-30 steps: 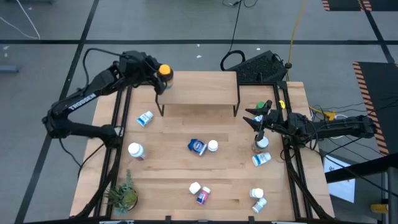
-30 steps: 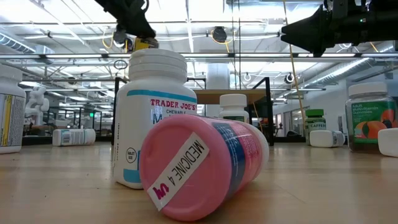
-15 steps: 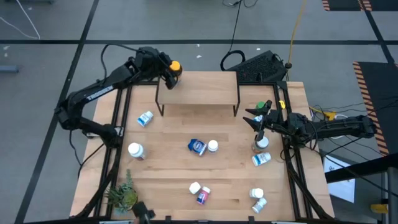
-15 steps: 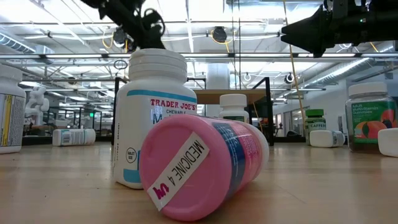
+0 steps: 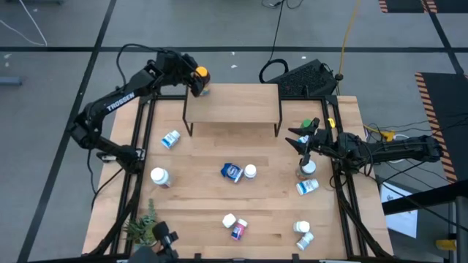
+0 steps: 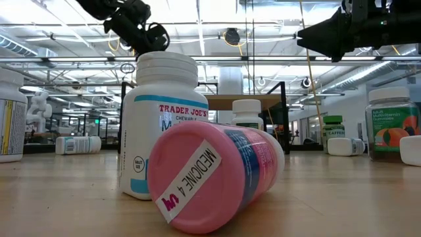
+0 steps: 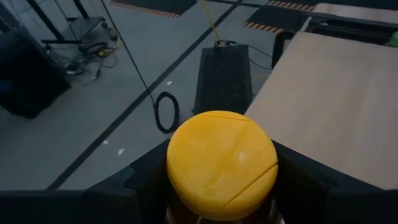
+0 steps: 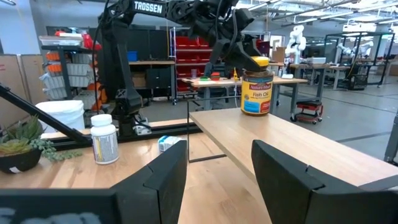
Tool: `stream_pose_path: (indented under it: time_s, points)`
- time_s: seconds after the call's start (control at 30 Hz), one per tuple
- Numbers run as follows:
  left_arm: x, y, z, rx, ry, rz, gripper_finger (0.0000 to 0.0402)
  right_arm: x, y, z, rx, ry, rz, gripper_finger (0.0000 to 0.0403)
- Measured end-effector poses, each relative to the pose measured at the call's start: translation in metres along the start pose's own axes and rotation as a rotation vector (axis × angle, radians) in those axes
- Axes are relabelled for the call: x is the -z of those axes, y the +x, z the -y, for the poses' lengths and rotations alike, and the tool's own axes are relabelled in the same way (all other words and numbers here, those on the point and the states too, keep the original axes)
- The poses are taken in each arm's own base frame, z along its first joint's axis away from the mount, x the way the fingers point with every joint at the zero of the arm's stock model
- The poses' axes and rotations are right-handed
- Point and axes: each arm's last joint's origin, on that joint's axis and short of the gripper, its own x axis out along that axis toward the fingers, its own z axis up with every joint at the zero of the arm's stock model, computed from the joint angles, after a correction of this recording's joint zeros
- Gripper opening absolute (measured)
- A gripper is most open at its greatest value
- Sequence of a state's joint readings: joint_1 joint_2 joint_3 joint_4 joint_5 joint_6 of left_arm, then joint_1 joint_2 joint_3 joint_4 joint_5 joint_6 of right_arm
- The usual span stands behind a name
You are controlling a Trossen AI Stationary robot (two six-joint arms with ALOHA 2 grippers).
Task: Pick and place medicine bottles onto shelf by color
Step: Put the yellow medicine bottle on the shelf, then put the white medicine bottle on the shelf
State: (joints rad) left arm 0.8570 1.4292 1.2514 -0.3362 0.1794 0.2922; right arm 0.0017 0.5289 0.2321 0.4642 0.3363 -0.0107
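Amber fish-oil bottle (image 8: 257, 86) with yellow cap (image 7: 222, 163) standing upright on the far left corner of the shelf (image 5: 232, 102), long axis vertical, base apparently resting on the board in the right wrist view. Directly under the left gripper (image 5: 191, 79), clamped between its fingers from above, cap uppermost between them. Judged to be at the setting-down step: a straight lift after letting go looks enough, with bare board beside the bottle and only the shelf edge close by. Left arm plainly the nearer; right gripper (image 5: 301, 139) well apart, hovering over the table's right side with fingers parted and nothing between them. Below and near it, a green-capped bottle (image 5: 306, 127), a white bottle (image 5: 308, 167) upright and another (image 5: 307, 186) lying on its side. Elsewhere on the table (image 5: 197, 204), white bottles left of the shelf (image 5: 170, 139) and further forward (image 5: 159, 176), a blue bottle (image 5: 231, 172) near the middle, a pink-labelled one (image 6: 217, 176) lying on its side toward the front, a potted plant (image 5: 143, 229) at the front left corner. Nothing standing between the held bottle and its spot; main risk, tipping off the shelf corner on release.
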Motion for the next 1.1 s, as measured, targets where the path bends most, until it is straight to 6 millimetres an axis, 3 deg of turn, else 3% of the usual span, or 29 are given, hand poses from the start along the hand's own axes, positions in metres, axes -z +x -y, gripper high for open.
stream_pose_path:
  time_s: [0.43, 0.67, 0.9, 1.1]
  points:
    - [-0.001, -0.004, -0.001, -0.048, 0.047, 0.000, 0.0322, 0.003, 0.000, 0.000, 0.000, 0.041, -0.028, 0.0176]
    - [-0.008, -0.018, 0.003, -0.050, 0.088, 0.039, 0.0326, 0.003, 0.000, 0.000, -0.001, 0.039, -0.028, 0.0176]
    - [-0.019, -0.059, 0.028, -0.001, 0.059, 0.081, 0.0324, 0.003, 0.000, 0.000, 0.000, 0.038, -0.030, 0.0176]
    - [-0.008, -0.096, 0.065, 0.004, 0.023, -0.087, 0.0324, 0.003, 0.000, 0.000, 0.000, 0.038, -0.029, 0.0176]
